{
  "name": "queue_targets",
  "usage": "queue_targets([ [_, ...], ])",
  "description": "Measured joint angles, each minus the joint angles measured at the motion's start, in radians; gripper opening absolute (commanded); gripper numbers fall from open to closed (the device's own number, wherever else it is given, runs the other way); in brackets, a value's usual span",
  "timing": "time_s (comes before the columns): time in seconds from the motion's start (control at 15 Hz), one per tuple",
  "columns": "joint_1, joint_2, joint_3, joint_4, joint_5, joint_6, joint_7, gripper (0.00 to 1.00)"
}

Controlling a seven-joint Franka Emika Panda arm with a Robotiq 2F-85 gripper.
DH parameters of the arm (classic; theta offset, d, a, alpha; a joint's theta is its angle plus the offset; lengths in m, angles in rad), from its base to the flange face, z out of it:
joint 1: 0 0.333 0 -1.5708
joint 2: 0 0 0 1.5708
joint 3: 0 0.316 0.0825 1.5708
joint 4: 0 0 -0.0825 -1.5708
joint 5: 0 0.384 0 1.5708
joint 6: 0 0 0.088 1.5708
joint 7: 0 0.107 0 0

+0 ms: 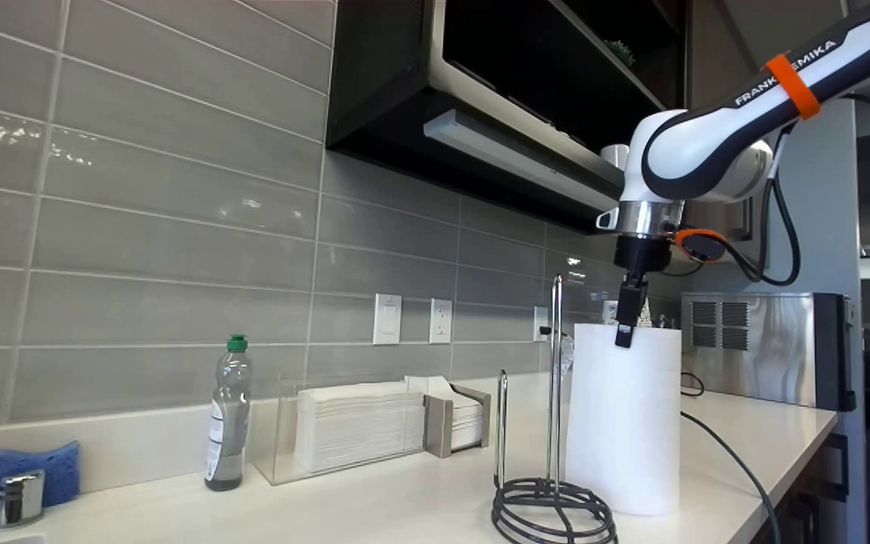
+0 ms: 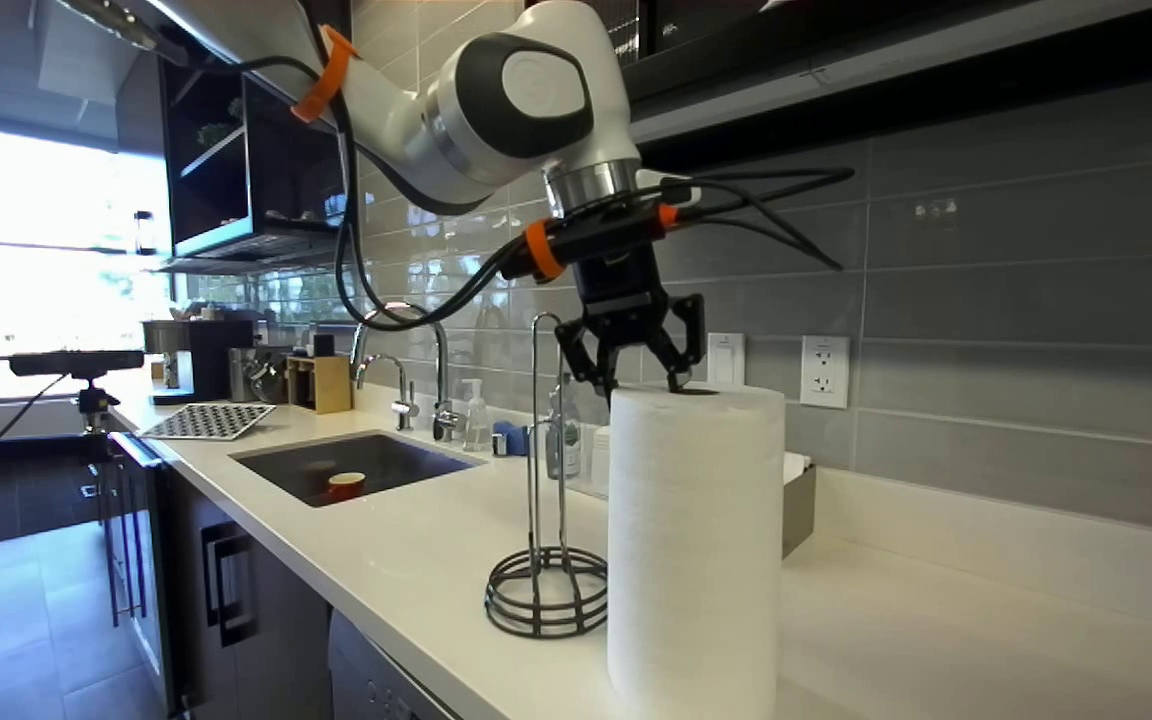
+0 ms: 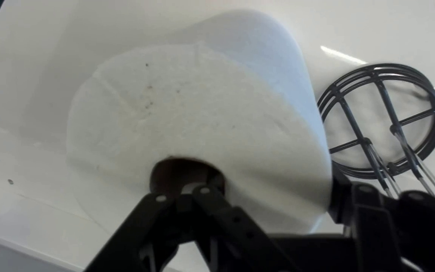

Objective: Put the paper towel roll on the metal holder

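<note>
The paper towel roll [image 1: 624, 431] stands upright, a thick white cylinder, in both exterior views [image 2: 693, 560]. Its top and dark core hole show in the wrist view [image 3: 187, 105]. The metal holder [image 1: 556, 487] stands beside it with a bare rod and a dark wire base. It also shows in an exterior view [image 2: 536, 600] and the wrist view [image 3: 387, 98]. My gripper [image 2: 642, 390] points down at the roll's top edge, one finger inside the core hole, the other against the outer side facing the holder. It is closing on the roll's wall but still open; the paper is between the fingers.
A soap bottle [image 1: 229, 423] and a clear napkin box [image 1: 359, 431] stand along the tiled wall. A dark cabinet [image 1: 382, 83] overhangs the counter. A sink [image 2: 386, 460] with a cup [image 2: 346, 487] lies beyond the holder. A cable [image 1: 737, 461] runs over the counter.
</note>
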Motion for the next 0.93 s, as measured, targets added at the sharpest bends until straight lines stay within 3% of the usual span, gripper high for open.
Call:
queue_targets([
  [0.4,-0.006,-0.012,0.002,0.006,-0.001,-0.04,0.0,0.21],
  [0.93,-0.001,-0.214,0.078,0.052,-0.007,-0.309,0.013,0.21],
])
